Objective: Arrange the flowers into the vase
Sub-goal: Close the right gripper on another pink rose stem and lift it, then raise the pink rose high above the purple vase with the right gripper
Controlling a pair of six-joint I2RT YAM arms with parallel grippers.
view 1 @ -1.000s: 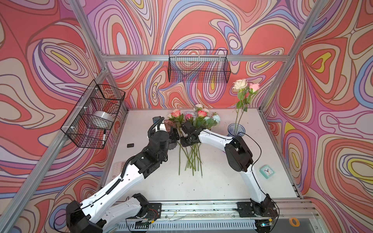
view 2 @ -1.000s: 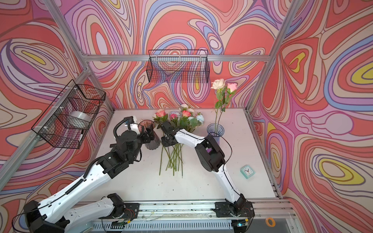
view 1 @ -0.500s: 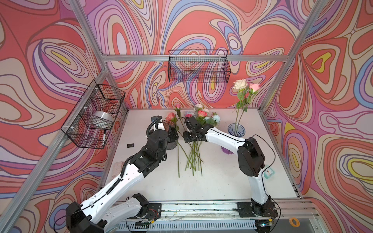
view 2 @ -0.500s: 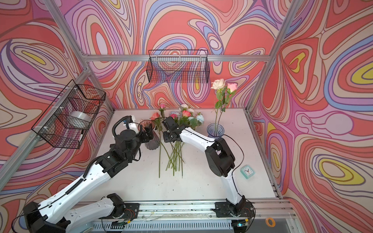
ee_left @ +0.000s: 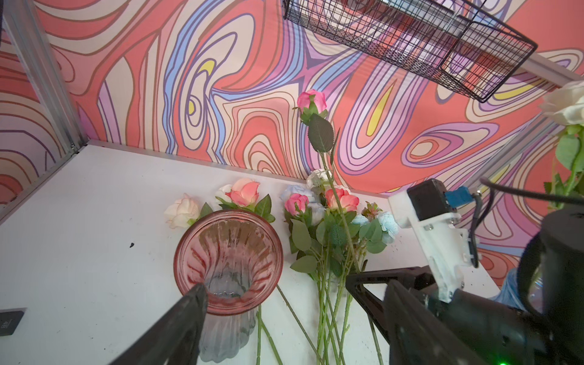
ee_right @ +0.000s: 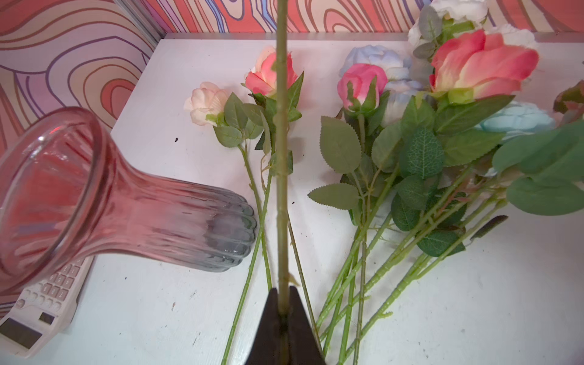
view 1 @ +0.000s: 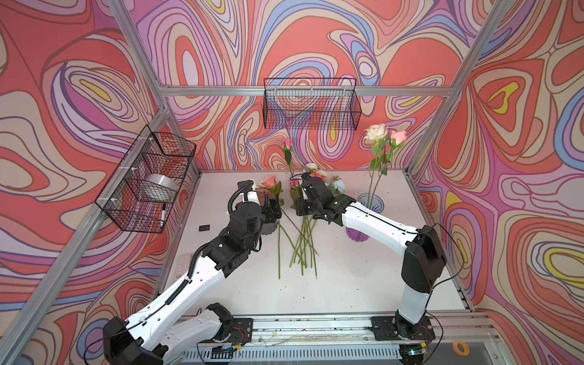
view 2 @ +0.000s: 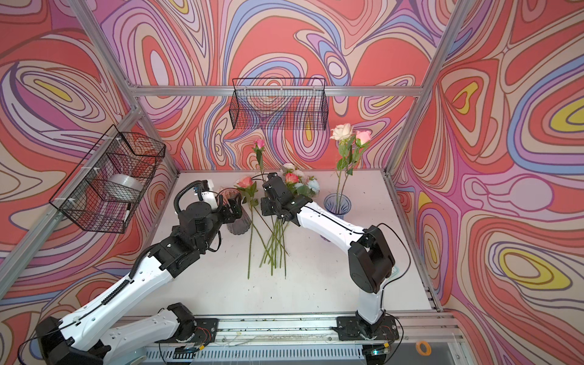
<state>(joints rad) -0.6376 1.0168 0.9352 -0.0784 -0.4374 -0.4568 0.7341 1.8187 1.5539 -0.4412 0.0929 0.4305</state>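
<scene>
My right gripper (ee_right: 282,290) is shut on the green stem of a pink rose (view 1: 287,143), which stands nearly upright above the table; its bloom (ee_left: 311,101) shows against the back wall. Several more flowers (view 1: 303,240) lie in a loose bunch on the white table, blooms (ee_right: 480,66) towards the back. An empty pink glass vase (ee_left: 227,262) stands left of the bunch. My left gripper (ee_left: 273,286) is open at its rim, its fingers clear of the rim. A blue vase (view 2: 337,203) at the right holds a white rose (view 2: 341,131) and a pink one.
A wire basket (view 1: 311,104) hangs on the back wall. Another wire basket (view 1: 148,177) on the left wall holds a tape roll (view 1: 161,186). A calculator (ee_right: 41,300) lies by the pink vase and a small black item (view 1: 204,227) lies near the left wall.
My right gripper has closed on the pink rose's stem and lifted it out of the bunch, swinging it upright. The left gripper has barely moved.
</scene>
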